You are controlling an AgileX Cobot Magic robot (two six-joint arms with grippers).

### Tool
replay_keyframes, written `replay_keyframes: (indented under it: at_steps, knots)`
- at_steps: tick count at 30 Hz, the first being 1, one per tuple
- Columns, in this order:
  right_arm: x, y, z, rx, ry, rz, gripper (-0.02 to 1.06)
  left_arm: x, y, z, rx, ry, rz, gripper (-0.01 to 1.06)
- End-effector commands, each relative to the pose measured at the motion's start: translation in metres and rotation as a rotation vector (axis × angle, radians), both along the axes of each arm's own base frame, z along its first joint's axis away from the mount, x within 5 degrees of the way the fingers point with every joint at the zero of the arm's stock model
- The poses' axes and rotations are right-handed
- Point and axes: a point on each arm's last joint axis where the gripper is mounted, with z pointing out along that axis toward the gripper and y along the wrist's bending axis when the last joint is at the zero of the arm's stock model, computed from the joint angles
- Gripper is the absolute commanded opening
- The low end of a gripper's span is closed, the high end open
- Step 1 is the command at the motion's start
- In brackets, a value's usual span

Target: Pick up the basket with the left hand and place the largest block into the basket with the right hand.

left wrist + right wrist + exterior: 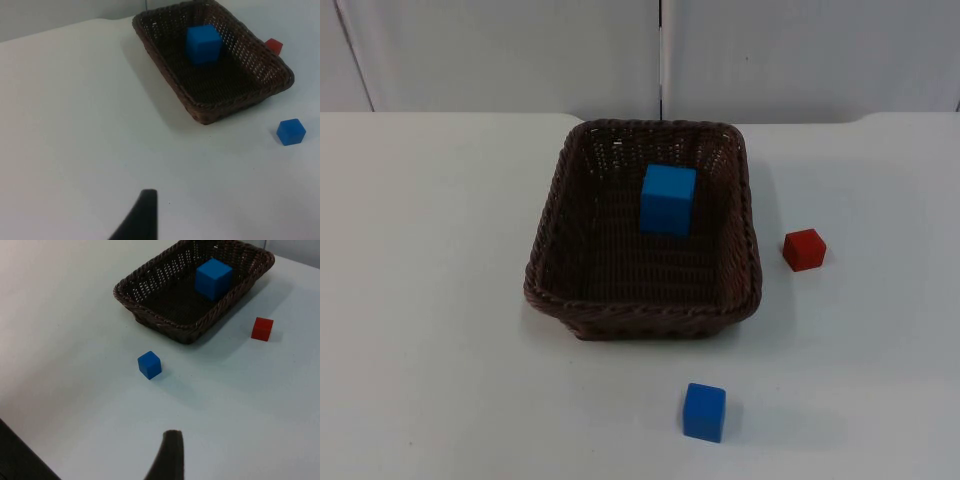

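The dark brown woven wicker basket [645,300] rests near the white table's [430,300] far edge, holding the large blue cube [668,199]; both grippers' finger states cannot be told.

We see even, bright, diffuse light across the white table [440,300], with no glare. Shadows are soft and short: a faint one hugs the near wall of the brown wicker basket [640,318], and a pale smudge lies beside the small blue block [704,412]. The basket's weave stays dark inside, yet the large blue block [668,199] reads crisply. Every view is free of motion blur.
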Motion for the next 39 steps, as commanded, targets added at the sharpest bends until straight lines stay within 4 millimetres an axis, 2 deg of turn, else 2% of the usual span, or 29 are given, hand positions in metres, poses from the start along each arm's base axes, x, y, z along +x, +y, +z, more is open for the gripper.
replay_keyframes:
  at_steps: [1, 3, 4, 5, 8, 39]
  knots:
    - [-0.0003, 0.0002, 0.0003, 0.0, -0.012, 0.005, 0.73, 0.0003, 0.0003, -0.0013, 0.003, -0.004, -0.004, 1.05]
    - [-0.0003, 0.0002, 0.0003, 0.0, -0.012, 0.005, 0.74, 0.0003, 0.0003, -0.0013, 0.003, -0.004, -0.004, 1.05]
    - [-0.0003, 0.0002, 0.0003, 0.0, -0.012, 0.005, 0.81, 0.0004, 0.0004, -0.0013, 0.004, -0.005, -0.003, 1.05]
    - [-0.0003, 0.0002, 0.0003, 0.0, -0.012, 0.005, 0.83, 0.0004, 0.0004, -0.0013, 0.004, -0.005, -0.003, 1.05]
    - [-0.0003, 0.0002, 0.0003, 0.0, -0.012, 0.005, 1.04, 0.0004, 0.0004, -0.0013, 0.004, -0.005, -0.003, 1.05]
    - [-0.0005, 0.0007, 0.0006, 0.008, -0.009, 0.005, 1.05, 0.0004, 0.0004, -0.0013, 0.004, -0.005, -0.003, 1.05]
